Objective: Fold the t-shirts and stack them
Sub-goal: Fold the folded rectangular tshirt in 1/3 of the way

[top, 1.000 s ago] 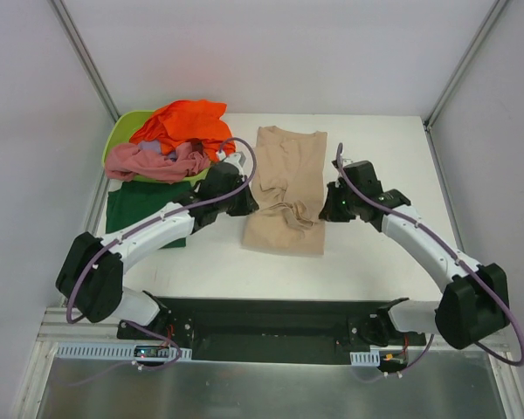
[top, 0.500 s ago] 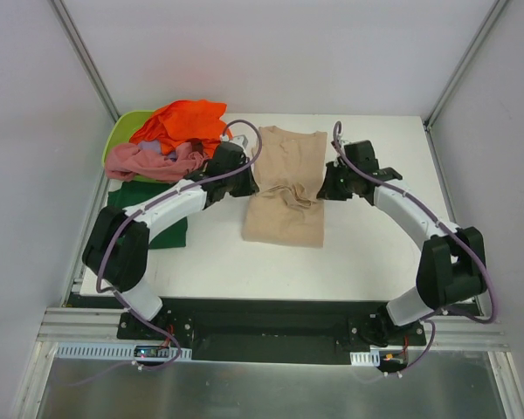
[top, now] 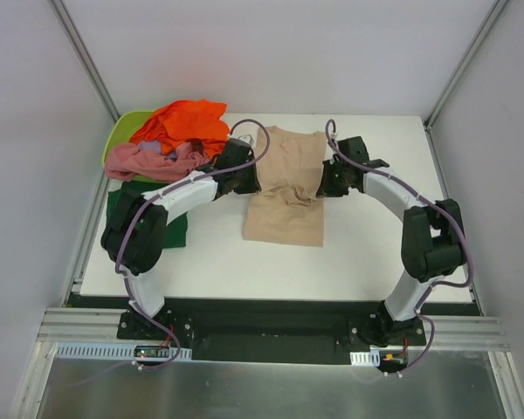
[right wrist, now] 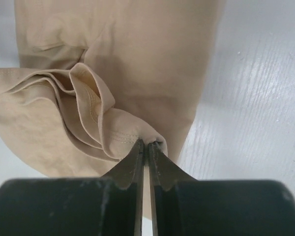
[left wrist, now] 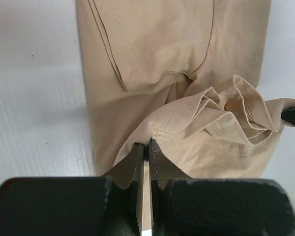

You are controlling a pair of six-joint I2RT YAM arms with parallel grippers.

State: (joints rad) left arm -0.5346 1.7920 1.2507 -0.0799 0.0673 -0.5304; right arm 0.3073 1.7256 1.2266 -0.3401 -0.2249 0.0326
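The beige t-shirt [top: 285, 188] lies lengthwise in the middle of the white table, its near hem lifted and carried over its middle. My left gripper [top: 251, 182] is shut on the hem's left corner [left wrist: 160, 129]. My right gripper [top: 323, 186] is shut on the hem's right corner [right wrist: 132, 132]. The hem sags in bunched folds between them. The orange t-shirt [top: 185, 122] and the pink t-shirt [top: 148, 161] are heaped at the back left. The dark green t-shirt [top: 140, 202] lies flat under the left arm.
A lime-green tub [top: 122, 133] sits at the back left under the orange and pink heap. The table's far edge meets the white back wall; metal frame posts [top: 458, 78] stand at both back corners.
Both grippers have moved away from me toward the far end of the shirt, carrying the near hem with them. The fold has shortened the visible shirt.
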